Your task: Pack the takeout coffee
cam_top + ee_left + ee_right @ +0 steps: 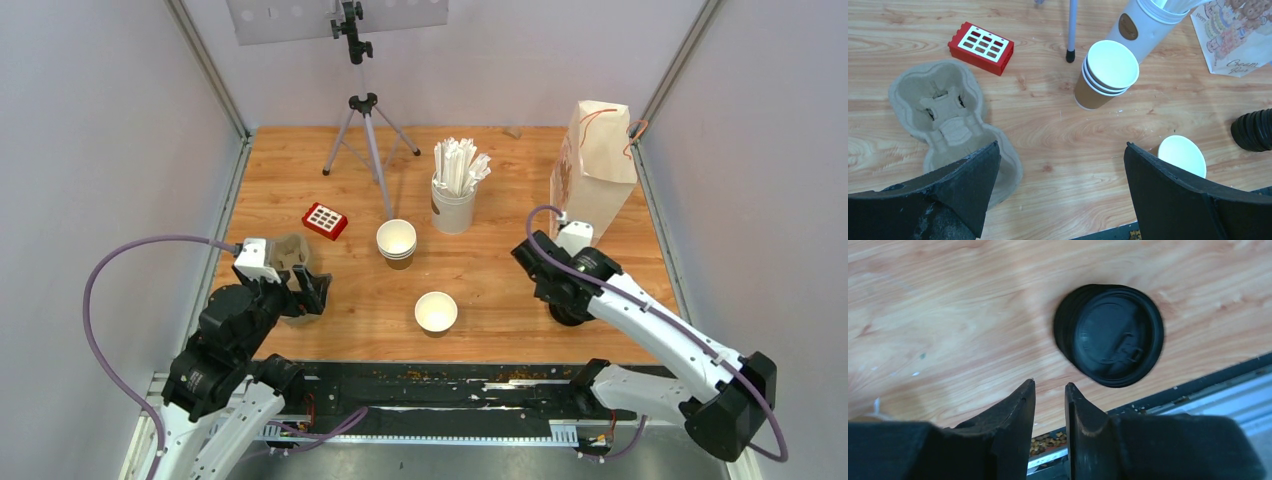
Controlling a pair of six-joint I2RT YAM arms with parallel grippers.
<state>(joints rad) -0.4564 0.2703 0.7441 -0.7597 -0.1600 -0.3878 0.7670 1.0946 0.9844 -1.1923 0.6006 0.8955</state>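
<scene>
A single brown paper cup (436, 311), white inside and with no lid on it, stands near the table's front middle; it also shows in the left wrist view (1182, 155). A stack of the same cups (397, 241) (1108, 74) stands behind it, also without a lid. A pile of black lids (1110, 335) (566, 316) lies under my right arm. My left gripper (312, 290) (1062, 145) is wide open and empty, hovering beside a pulp cup carrier (289, 254) (943, 110). My right gripper (528, 262) (1049, 383) is nearly closed with a narrow gap, empty, just beside the lids.
A white cup of wrapped straws (453, 200) stands at the back middle and a paper bag (592, 160) at the back right. A red block (325, 220) lies at the left, a tripod (366, 140) at the back. A black strip runs along the table's front edge (450, 382).
</scene>
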